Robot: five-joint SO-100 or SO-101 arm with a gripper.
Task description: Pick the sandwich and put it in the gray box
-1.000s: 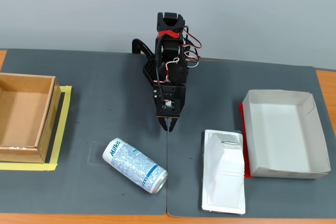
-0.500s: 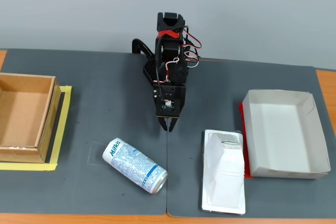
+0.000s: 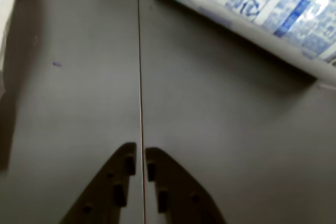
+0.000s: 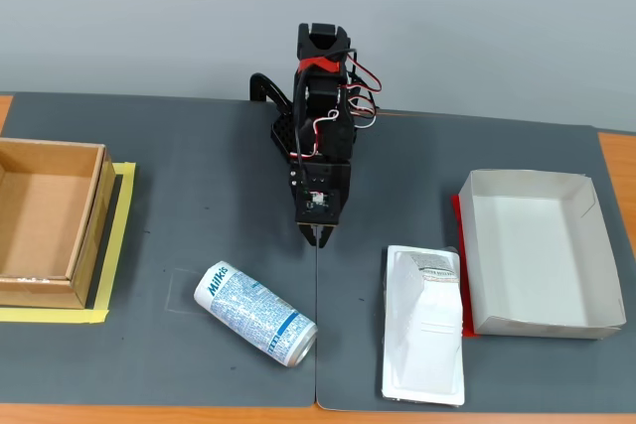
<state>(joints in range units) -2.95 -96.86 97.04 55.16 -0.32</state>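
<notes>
The sandwich (image 4: 424, 325) is a flat white plastic pack with a raised wedge. It lies on the dark mat at the front right of the fixed view, its label end toward the back. A white edge at the wrist view's top left (image 3: 8, 3) seems to be the pack. The gray box (image 4: 532, 245), a shallow light tray, stands right beside it on the right. My gripper (image 4: 318, 237) hangs point-down over the mat's centre seam, left of the pack and apart from it. In the wrist view the gripper (image 3: 140, 153) is shut and holds nothing.
A blue-and-white Milkis can (image 4: 255, 313) lies on its side in front and to the left of the gripper; it also shows in the wrist view (image 3: 262, 9). A brown cardboard box (image 4: 87, 235) sits on yellow tape at the left edge.
</notes>
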